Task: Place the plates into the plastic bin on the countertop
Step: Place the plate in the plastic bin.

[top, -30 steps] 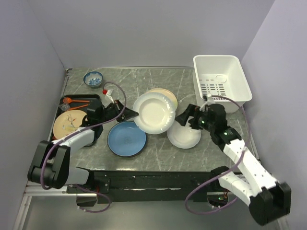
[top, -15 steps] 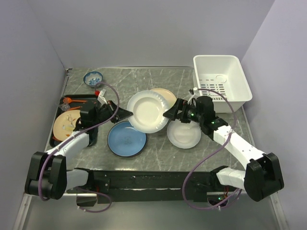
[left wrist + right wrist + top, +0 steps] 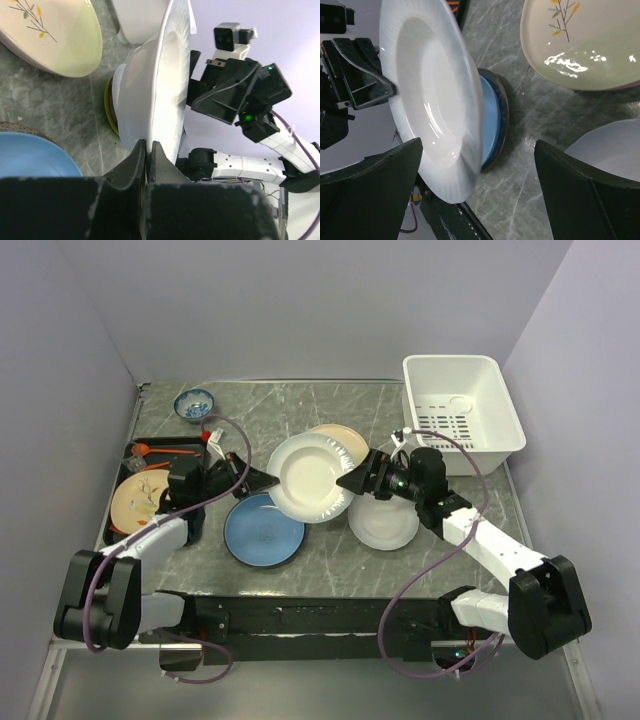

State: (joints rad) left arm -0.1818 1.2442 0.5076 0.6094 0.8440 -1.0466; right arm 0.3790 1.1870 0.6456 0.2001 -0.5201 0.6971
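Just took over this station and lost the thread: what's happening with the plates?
The left pincer is shut on the rim of a white ribbed round plate, holding it tilted above the dark marble-look countertop. The right pincer is open at the plate's opposite edge, apparently for a handover. The white slotted plastic bin holds no plates yet.

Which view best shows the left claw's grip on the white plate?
Left wrist: the left claw pinches the white plate at its rim, seen edge-on. Top external shows the plate's whole face, the grip small. Right wrist shows its face, the left claw behind the rim.
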